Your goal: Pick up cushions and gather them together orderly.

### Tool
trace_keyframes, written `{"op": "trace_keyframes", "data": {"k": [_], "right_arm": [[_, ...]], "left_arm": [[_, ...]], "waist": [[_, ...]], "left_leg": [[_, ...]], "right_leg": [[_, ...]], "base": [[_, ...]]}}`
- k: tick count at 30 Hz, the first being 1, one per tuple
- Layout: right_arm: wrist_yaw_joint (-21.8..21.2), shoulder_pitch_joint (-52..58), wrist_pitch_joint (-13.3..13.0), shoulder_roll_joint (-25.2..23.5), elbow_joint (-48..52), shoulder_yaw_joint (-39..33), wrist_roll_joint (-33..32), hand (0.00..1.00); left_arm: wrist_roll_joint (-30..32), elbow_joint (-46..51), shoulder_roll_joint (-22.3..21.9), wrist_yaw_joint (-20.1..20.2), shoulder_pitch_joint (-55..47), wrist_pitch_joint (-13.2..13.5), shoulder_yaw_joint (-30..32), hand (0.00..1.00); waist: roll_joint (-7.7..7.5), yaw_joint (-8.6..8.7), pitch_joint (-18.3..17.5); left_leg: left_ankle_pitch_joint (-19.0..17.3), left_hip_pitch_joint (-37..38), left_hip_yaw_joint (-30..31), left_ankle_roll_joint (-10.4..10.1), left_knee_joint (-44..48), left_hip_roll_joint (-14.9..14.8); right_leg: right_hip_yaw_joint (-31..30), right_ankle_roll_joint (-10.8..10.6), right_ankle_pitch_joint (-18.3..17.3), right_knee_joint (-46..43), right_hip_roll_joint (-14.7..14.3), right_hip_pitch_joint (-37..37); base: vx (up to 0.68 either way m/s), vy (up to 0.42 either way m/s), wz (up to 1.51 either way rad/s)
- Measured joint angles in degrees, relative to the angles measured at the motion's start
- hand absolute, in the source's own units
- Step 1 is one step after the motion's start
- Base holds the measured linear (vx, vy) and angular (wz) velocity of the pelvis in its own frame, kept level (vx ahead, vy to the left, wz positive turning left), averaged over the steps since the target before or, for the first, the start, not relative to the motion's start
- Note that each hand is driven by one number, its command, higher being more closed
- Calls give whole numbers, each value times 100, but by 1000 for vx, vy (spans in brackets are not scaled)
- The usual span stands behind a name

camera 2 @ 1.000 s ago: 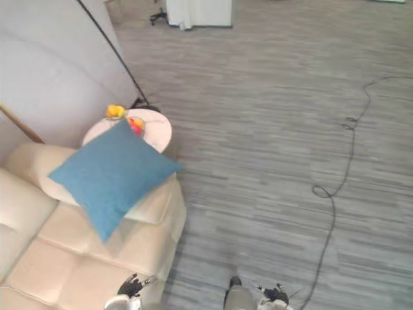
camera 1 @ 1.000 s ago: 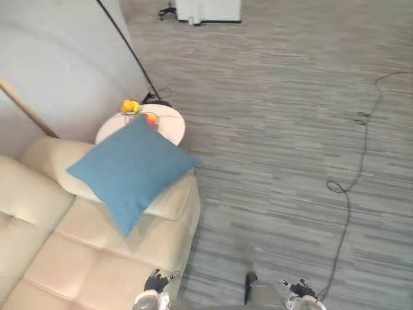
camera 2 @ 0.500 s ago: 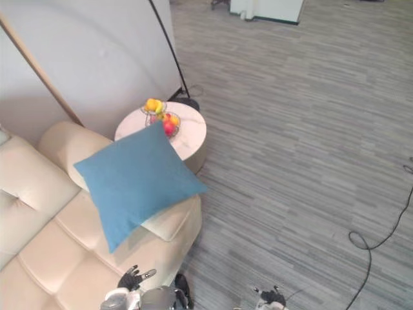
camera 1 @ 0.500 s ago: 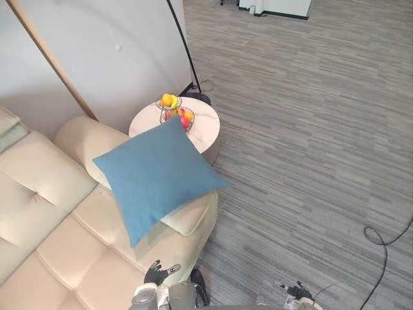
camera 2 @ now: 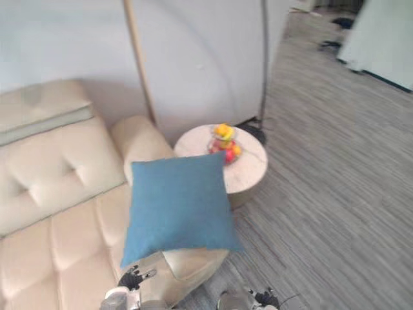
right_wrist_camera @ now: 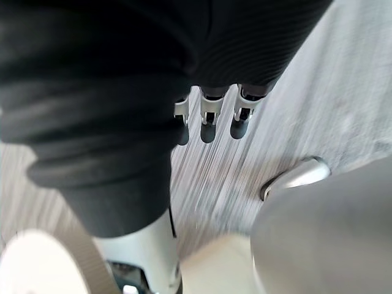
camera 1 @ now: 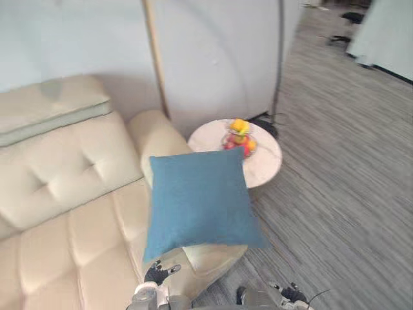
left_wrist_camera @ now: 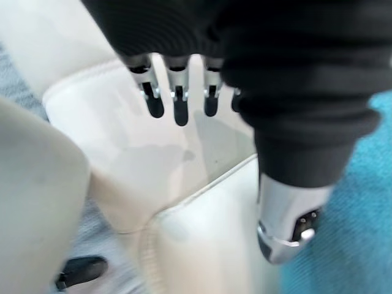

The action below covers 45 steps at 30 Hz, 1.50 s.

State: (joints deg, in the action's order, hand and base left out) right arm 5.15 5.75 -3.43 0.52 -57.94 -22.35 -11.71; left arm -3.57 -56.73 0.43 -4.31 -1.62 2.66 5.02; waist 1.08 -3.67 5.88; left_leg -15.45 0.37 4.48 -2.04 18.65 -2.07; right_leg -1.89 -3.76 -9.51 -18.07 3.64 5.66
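You're at the approach step: left robot hand [left_wrist_camera: 176, 98] and right robot hand [right_wrist_camera: 208, 121] hang spread, empty; next, reach for the blue cushion [camera 1: 200, 200] just ahead of the left.

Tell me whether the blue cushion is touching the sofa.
Touching. In the left eye view the blue cushion rests tilted on the armrest of the sofa.

A cream sofa [camera 1: 71, 187] is seen before the left hand [camera 1: 159, 274]; beyond it, a round desk [camera 1: 268, 158], grey carpet [camera 1: 342, 213], pale wall [camera 1: 213, 51].
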Motion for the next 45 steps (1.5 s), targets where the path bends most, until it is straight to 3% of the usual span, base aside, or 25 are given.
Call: {"op": "trace_keyframes", "data": {"k": [3,8,11,13,17,21,26,31,36,41,45], "right_arm": [[-2,-57,-8,51,67,68,-14,0],[25,-52,-6,1,67,12,-82,0],[50,13,-5,-81,66,-171,-194,0],[53,99,-4,22,73,-413,-194,0],[-14,57,21,423,84,-713,-184,0],[-134,-52,25,1335,321,-1079,-175,0],[-263,-94,-68,1812,1265,-930,-169,0],[-406,-355,-67,1793,1719,-260,-185,0],[-437,-799,-77,1612,1928,495,-417,0],[-450,-1177,-81,1393,2138,1060,-477,0],[-379,-1526,-84,1117,2238,1414,-678,0]], "left_arm": [[-21,-2,-129,-8,-25,39,68,0],[-104,1,-177,-11,29,39,54,0],[-110,12,-77,-49,36,36,36,0],[-110,9,30,-48,39,29,9,0],[-102,3,615,-48,34,-35,15,0],[-98,70,1440,-46,104,-38,348,0],[-211,668,1822,-50,101,29,603,0],[-576,1302,1808,-92,158,100,594,0],[-782,1518,1683,-320,607,169,141,0],[-778,1553,1491,-343,1177,186,-411,0],[-784,1548,1156,-495,1652,188,-894,0]], "waist": [[119,0,-19],[46,20,-11],[-93,52,-89],[-153,62,-127],[-179,65,-189],[-132,79,-271],[-107,141,-309],[-110,159,-315],[-32,173,-256],[62,180,127],[-2,179,545]], "left_leg": [[143,67,-19,-244,-250,-232],[391,49,-13,-370,-469,-330],[636,-41,-356,-327,-668,-316],[713,-34,-1214,-281,-738,-484],[792,-21,-1209,-235,-941,-336],[975,235,-1346,-199,-1428,-214],[1004,372,-1355,-180,-1654,-147],[1008,355,-1352,-180,-1665,-110],[1009,255,-1306,-178,-1671,-98],[1051,-95,-1256,-119,-1596,-83],[1069,-765,-1181,-95,-1214,-89]], "right_leg": [[345,48,-27,61,-114,-169],[787,152,5,361,-109,-399],[1090,183,28,556,48,-508],[1281,173,43,590,163,-562],[1225,62,106,696,252,-586],[1059,-3,282,954,272,-671],[990,-18,306,1072,261,-714],[934,5,341,1243,228,-688],[906,47,473,1436,218,-676],[937,63,649,1513,229,-428],[941,72,678,1240,275,142]], "base": [[132,-217,52],[-1,-103,44],[-61,12,52],[-51,35,46],[-40,68,6],[25,55,-13],[61,27,-8],[110,14,-6],[74,12,0],[-21,24,5],[-97,13,11]]}}
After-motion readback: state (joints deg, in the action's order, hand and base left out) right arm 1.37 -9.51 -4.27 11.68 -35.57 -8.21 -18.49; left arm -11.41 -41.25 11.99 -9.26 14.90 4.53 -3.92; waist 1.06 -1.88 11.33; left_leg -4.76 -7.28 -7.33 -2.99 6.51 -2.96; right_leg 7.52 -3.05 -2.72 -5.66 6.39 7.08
